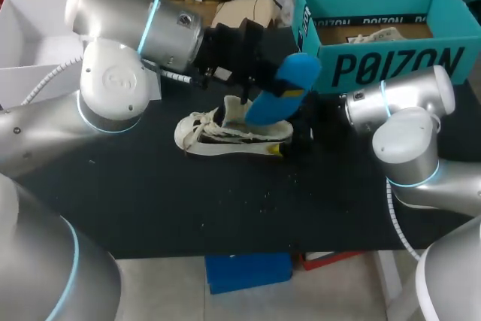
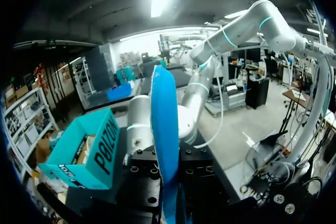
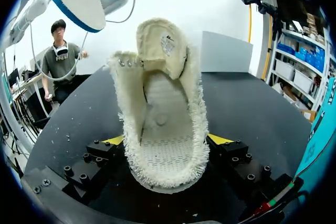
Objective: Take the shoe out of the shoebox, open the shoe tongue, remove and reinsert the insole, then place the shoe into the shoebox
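A cream shoe point(image 1: 225, 134) sits upright on the black table, toe toward my left arm. In the right wrist view the shoe point(image 3: 163, 129) gapes open with its tongue folded back. Its heel sits between my right gripper's point(image 3: 167, 140) yellow fingertips point(image 3: 113, 140), which press it from both sides. My right gripper point(image 1: 302, 131) is at the heel. My left gripper point(image 1: 259, 94) hovers over the shoe, shut on a blue insole point(image 1: 284, 86) that points up and away. The insole point(image 2: 164, 119) stands on edge between that gripper's point(image 2: 167, 182) hidden fingers. The teal shoebox point(image 1: 391, 65) stands open at the back right.
A second pale shoe point(image 1: 373, 35) lies inside the teal shoebox. A white open box point(image 1: 30, 28) sits at the back left behind my left arm. Bare black tabletop point(image 1: 195, 208) stretches from the shoe to the front edge.
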Action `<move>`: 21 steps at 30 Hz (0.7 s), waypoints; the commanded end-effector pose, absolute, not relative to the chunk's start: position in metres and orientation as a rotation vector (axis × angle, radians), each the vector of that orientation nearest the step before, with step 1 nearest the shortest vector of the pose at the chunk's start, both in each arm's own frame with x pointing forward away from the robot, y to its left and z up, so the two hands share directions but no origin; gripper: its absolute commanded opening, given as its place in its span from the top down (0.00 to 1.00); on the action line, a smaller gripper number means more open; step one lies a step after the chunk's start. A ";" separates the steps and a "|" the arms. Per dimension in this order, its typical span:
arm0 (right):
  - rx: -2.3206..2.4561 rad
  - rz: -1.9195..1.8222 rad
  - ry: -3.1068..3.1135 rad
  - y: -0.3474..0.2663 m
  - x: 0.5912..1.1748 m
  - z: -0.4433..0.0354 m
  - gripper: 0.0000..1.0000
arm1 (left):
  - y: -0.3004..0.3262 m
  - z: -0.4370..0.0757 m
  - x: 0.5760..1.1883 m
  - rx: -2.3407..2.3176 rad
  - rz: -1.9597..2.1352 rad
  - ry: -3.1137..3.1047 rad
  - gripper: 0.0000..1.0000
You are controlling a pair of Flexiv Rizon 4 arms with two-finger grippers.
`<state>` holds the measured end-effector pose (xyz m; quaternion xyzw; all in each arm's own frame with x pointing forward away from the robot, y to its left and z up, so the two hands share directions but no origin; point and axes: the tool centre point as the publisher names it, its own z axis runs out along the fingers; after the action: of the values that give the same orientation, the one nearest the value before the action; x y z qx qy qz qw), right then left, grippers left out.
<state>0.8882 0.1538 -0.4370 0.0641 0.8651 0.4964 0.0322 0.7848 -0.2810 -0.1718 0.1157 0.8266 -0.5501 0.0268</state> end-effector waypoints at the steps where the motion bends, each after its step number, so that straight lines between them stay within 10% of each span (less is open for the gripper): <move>1: 0.198 1.527 2.666 0.153 0.891 -0.439 1.00 | -0.281 -0.176 0.783 0.359 -1.796 2.488 1.00; 21: 0.198 1.527 2.666 0.153 0.891 -0.439 1.00 | -0.236 -0.100 0.732 -0.384 -2.314 2.614 1.00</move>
<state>0.8882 0.1538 -0.4370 0.0641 0.8651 0.4964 0.0322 0.7368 -0.2402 -0.1084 -0.0956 0.7457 -0.6375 -0.1683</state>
